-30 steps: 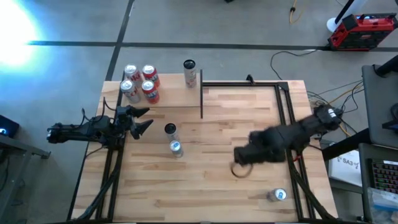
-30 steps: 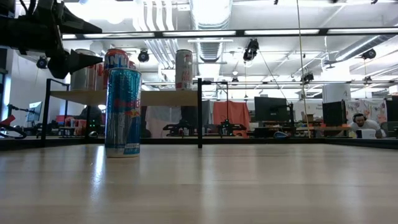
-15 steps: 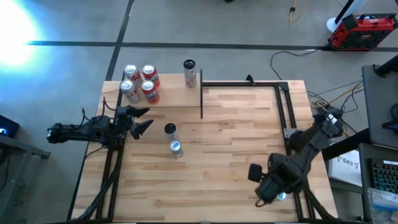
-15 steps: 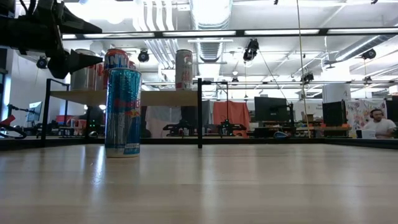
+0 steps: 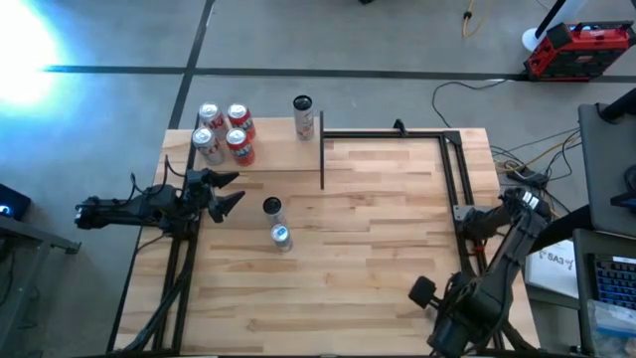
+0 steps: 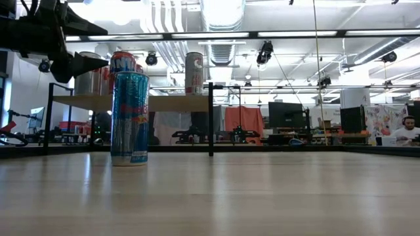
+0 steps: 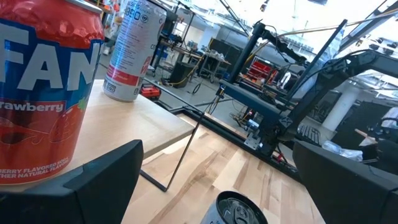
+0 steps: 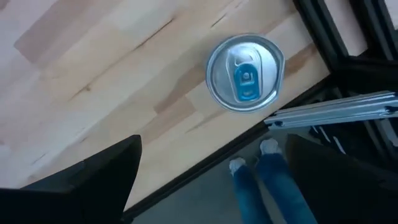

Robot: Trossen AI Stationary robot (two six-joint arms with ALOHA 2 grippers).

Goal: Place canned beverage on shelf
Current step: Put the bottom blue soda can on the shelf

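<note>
Canned beverage [image 8: 245, 73]: silver lid with a blue tab, standing upright near the table's front right corner, close to the edge; I see it from straight above in the right wrist view, lying between the two dark fingers but below them, not touched.

Right gripper [image 5: 437, 303]: I have it over that front right corner, fingers spread wide, holding nothing.

Left gripper [image 5: 227, 191]: parked at the table's left side just in front of the shelf, fingers spread wide, empty.

Shelf [image 5: 273, 149]: pale board on a thin black frame at the table's back left. On it I count four cans [image 5: 224, 132] clustered at the left end, red ones among them, and one tall can [image 5: 303, 116] alone near the right end.

Table [image 5: 378, 219]: striped wood top; two more cans [image 5: 277, 223] stand upright near its middle left, close together.

Beyond the table edge: a person's legs in jeans [image 8: 264, 183] on the floor.
</note>
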